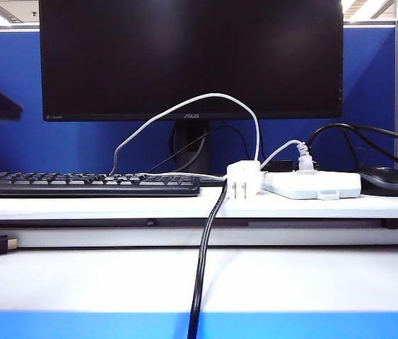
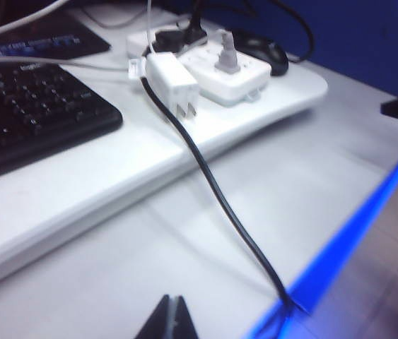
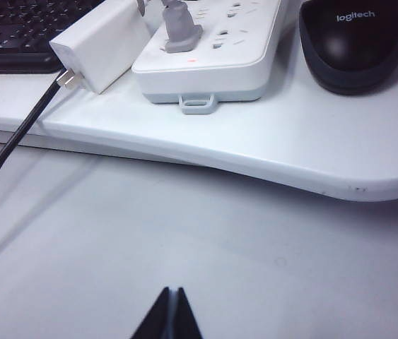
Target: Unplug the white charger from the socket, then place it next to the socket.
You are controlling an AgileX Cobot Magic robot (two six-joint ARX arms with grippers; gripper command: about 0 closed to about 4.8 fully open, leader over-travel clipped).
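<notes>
The white charger [image 1: 243, 178] [image 2: 172, 83] [image 3: 102, 44] lies on the raised white shelf [image 1: 114, 206], right beside the socket [image 1: 312, 185] [image 2: 237, 74] [image 3: 213, 60]. Its two metal prongs are bare and point toward the table's front. Its thin white cable [image 1: 206, 99] arcs up behind it. My left gripper [image 2: 173, 300] is shut and empty over the lower table, well short of the charger. Over the lower table in front of the socket, my right gripper [image 3: 172, 289] is also shut with nothing in it. Only the left gripper shows in the exterior view.
A grey ribbed plug [image 1: 305, 159] [image 3: 177, 28] stands in the socket. A black mouse [image 1: 382, 180] [image 3: 353, 39] sits right of it and a black keyboard [image 1: 85, 183] [image 2: 22, 106] left. A black cable [image 1: 202, 268] [image 2: 220, 198] runs from beside the charger over the table's front edge. A monitor [image 1: 191, 56] stands behind.
</notes>
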